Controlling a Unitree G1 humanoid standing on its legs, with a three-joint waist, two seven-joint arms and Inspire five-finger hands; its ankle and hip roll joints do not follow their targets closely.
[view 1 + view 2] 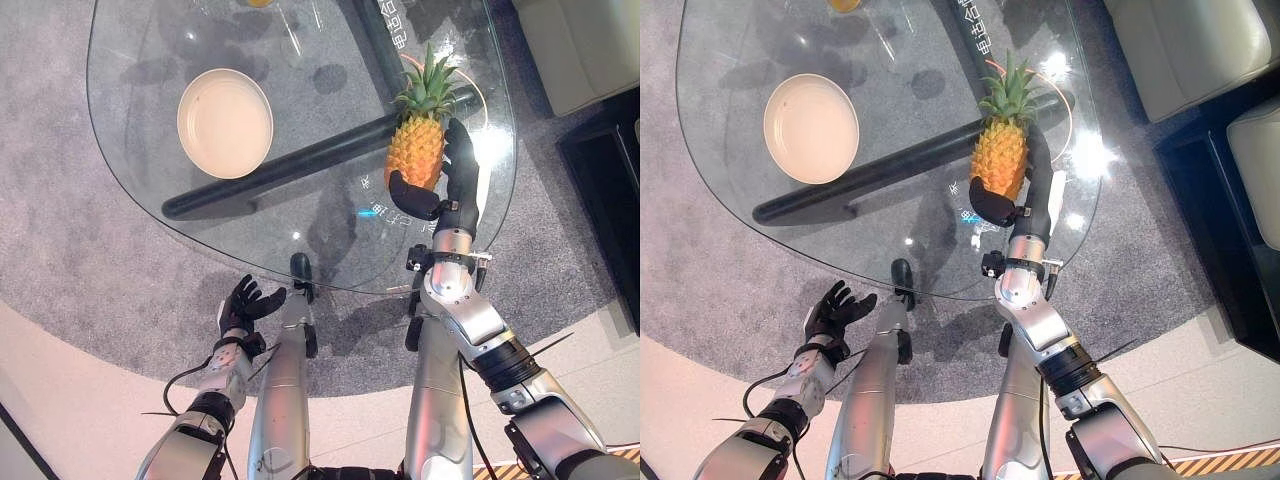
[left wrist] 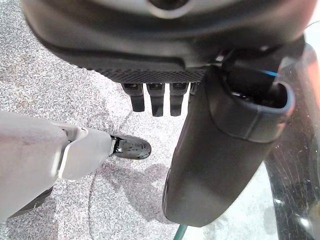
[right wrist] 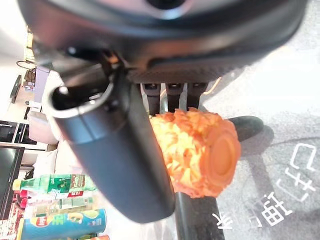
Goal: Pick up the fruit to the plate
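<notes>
Right hand (image 1: pixel 452 190) open around pineapple (image 1: pixel 417 150), thumb across near-left side of fruit, fingers up along right side; fruit between them, not yet gripped. Right wrist view: thumb (image 3: pixel 120 160) along bumpy orange skin, fingers (image 3: pixel 172 95) curled over far side, flat round base of fruit facing camera. Pineapple lying on its side, at right part of glass table (image 1: pixel 130 150), green spiky crown pointing far. Cannot tell whether fruit touches glass.

Left hand (image 1: pixel 243 305) hanging off near edge of table, over carpet (image 1: pixel 60 250), fingers spread and relaxed, holding nothing, touching nothing. Left wrist view: fingers (image 2: pixel 157 100) straight, thumb (image 2: pixel 220 160) apart from them, grey speckled carpet beyond.

Plate (image 1: pixel 225 123) on left part of table, well apart from pineapple; round, shallow, cream-white, matte, nothing in it. Table top clear glass, rounded outline, glossy with bright glare spots; dark tube-shaped bar (image 1: pixel 290 165) under glass running from near left toward far right, between plate and fruit. White printed characters on glass near right hand. Carpet grey, fuzzy, round-edged, on pale smooth floor (image 1: pixel 60 400). Pale sofa cushion (image 1: pixel 1180 50) at far right, dark low cabinet (image 1: pixel 610 190) at right edge. Orange-yellow thing cut off at far edge of table, kind not clear.
</notes>
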